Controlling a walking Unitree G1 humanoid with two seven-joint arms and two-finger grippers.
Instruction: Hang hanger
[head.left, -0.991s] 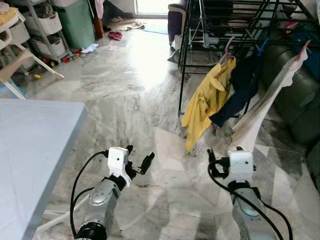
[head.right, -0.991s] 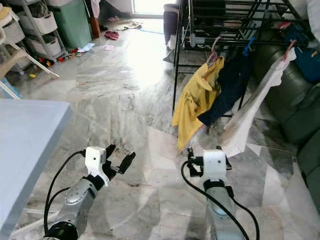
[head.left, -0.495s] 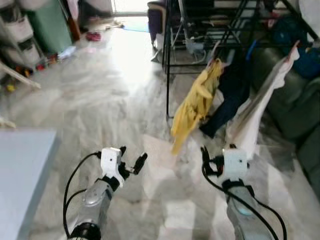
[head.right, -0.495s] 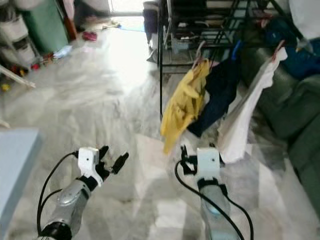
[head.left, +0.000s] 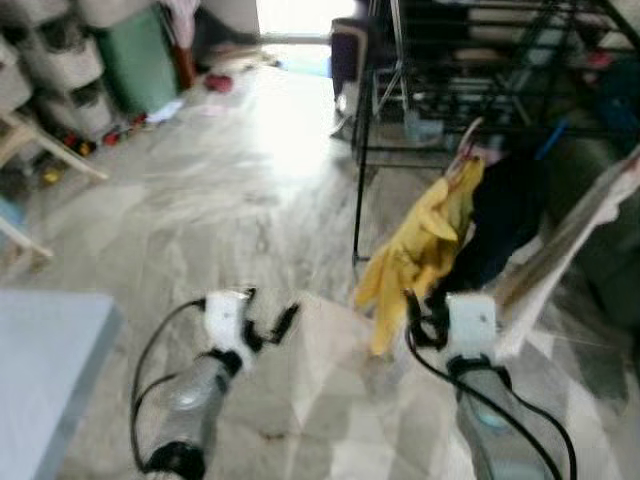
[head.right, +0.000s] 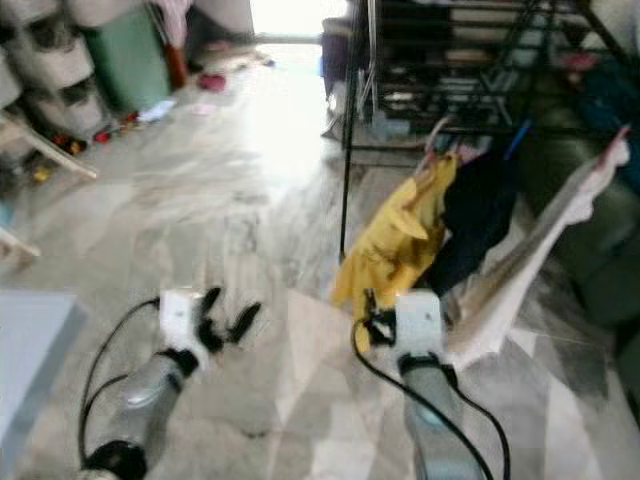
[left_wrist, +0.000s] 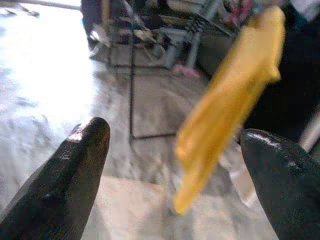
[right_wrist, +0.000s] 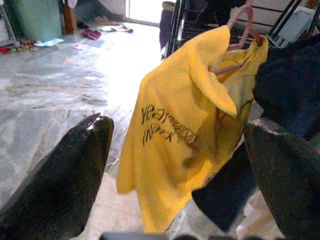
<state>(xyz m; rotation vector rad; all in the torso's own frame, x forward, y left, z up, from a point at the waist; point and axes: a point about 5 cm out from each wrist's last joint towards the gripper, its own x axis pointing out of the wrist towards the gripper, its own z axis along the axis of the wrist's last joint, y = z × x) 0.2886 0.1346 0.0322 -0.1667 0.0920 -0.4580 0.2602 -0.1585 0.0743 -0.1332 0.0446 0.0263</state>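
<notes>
A yellow shirt (right_wrist: 175, 130) hangs on a pink hanger (right_wrist: 239, 22) from the black drying rack (head.left: 450, 70). Beside it on the rack hang a dark navy garment (head.left: 505, 215) and a white garment (head.left: 575, 235). My right gripper (head.left: 432, 312) is open and empty, held low just in front of the yellow shirt (head.left: 420, 250). My left gripper (head.left: 268, 320) is open and empty too, over the marble floor, left of the rack. In the wrist views both pairs of black fingers (left_wrist: 75, 170) stand wide apart with nothing between them.
A grey-blue table corner (head.left: 40, 360) lies at the lower left. A green bin (head.left: 140, 60) and white shelves with baskets (head.left: 45, 70) stand at the back left. A dark sofa (head.left: 615, 270) sits behind the rack on the right. Open marble floor (head.left: 250, 170) stretches ahead.
The camera has moved and the picture is now blurred; the rack and clothes sit slightly nearer. Both grippers stay open and empty in much the same pose.
</notes>
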